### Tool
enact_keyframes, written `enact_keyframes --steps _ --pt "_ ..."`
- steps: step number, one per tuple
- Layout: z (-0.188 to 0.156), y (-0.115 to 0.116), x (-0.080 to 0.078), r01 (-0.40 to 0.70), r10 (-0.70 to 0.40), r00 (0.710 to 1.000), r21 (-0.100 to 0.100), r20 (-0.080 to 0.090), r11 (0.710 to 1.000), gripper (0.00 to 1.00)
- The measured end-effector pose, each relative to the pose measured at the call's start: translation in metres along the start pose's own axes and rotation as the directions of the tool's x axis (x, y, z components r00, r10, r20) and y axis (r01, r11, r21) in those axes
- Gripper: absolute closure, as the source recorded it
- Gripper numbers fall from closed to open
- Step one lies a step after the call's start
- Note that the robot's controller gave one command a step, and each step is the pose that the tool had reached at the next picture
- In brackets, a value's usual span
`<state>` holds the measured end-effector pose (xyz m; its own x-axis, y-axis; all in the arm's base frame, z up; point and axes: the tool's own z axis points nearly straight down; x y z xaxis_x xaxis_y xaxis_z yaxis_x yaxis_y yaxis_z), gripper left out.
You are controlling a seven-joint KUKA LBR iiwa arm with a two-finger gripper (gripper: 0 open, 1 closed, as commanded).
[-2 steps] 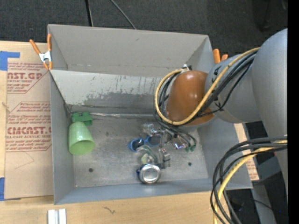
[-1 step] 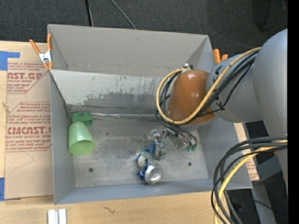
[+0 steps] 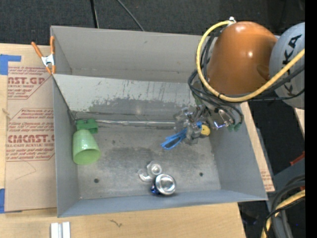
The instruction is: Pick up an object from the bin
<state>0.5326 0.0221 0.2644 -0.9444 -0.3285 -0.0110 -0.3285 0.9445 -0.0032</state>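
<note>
Toward the right side of the bin (image 3: 124, 58) floor, under the arm's orange cover (image 3: 240, 58), the claw (image 3: 192, 127) sits low, close to the grey metal. A slim blue piece (image 3: 172, 141) lies directly to its lower left in the camera view. The long axis of the piece runs diagonally: the upper-right end meets the claw, and the lower-left end points toward the middle of the floor. It cannot be told whether the upper end is inside the claw or only touching it. Nor can it be told whether the claw is released or clenched.

Judgement: the blue piece is the nearest candidate, and the coming move depends on this contact. If the end is captured, a straight lift should suffice. If not, the claw would need a small shift along the axis, then close across the narrow width.

Other items lie well apart. A green cup (image 3: 85, 145) lies on its side by the left wall. A crushed silver can (image 3: 164, 184) lies near the front wall, with a small silver piece (image 3: 150, 173) just beside it.
</note>
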Motion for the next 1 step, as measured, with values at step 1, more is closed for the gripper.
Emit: enact_keyframes --steps 1 --pt "0.0306 -0.0185 -0.0122 0.232 -0.232 0.973 -0.005 -0.008 0.973 1.0"
